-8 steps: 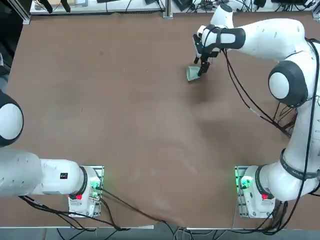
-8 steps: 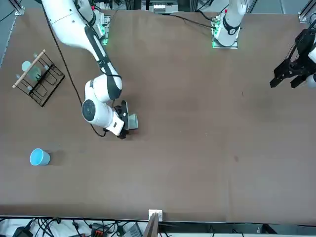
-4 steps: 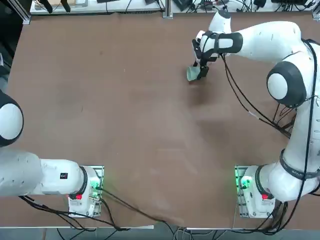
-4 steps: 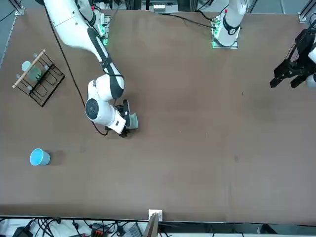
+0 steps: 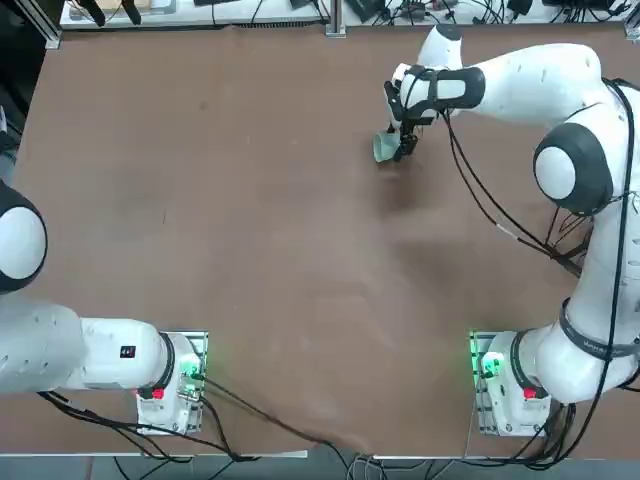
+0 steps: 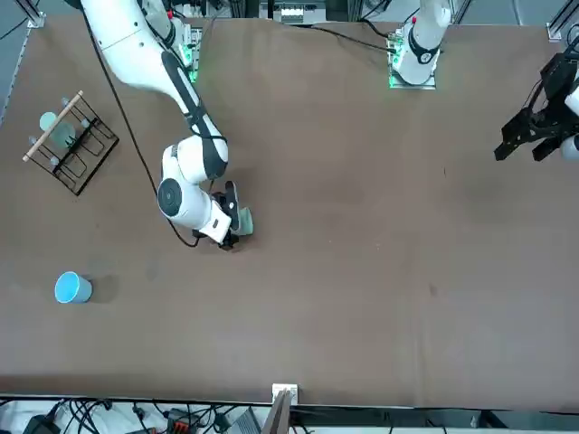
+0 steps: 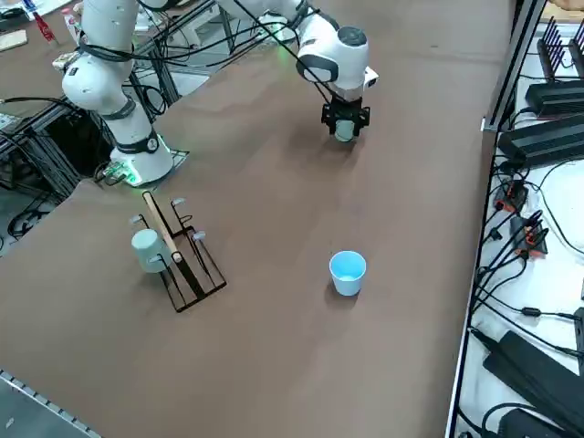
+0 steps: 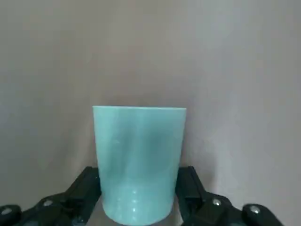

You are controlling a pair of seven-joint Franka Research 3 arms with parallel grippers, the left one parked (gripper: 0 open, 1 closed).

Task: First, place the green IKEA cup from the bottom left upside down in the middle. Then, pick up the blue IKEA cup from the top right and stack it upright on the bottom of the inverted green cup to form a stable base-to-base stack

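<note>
The green IKEA cup (image 8: pixel 138 150) lies on its side on the brown table (image 5: pixel 250 250), toward the far side and right of centre (image 5: pixel 383 148). My right gripper (image 8: pixel 139 207) points down over it, one black finger against each side of the cup near its base end. It also shows in the front view (image 6: pixel 231 231) and the right side view (image 7: pixel 345 126). The blue IKEA cup (image 6: pixel 72 287) stands upright, mouth up, well apart from the gripper near the table's far edge (image 7: pixel 347 272). It is out of the top view.
A black wire rack with a wooden bar (image 6: pixel 71 145) stands near the table's right edge and carries a pale cup (image 7: pixel 146 249). Cables and power strips (image 7: pixel 547 137) run along the table's far edge.
My right gripper has settled a little lower over the green cup and its fingers have closed in on the cup's sides. The cup itself lies where it was.
</note>
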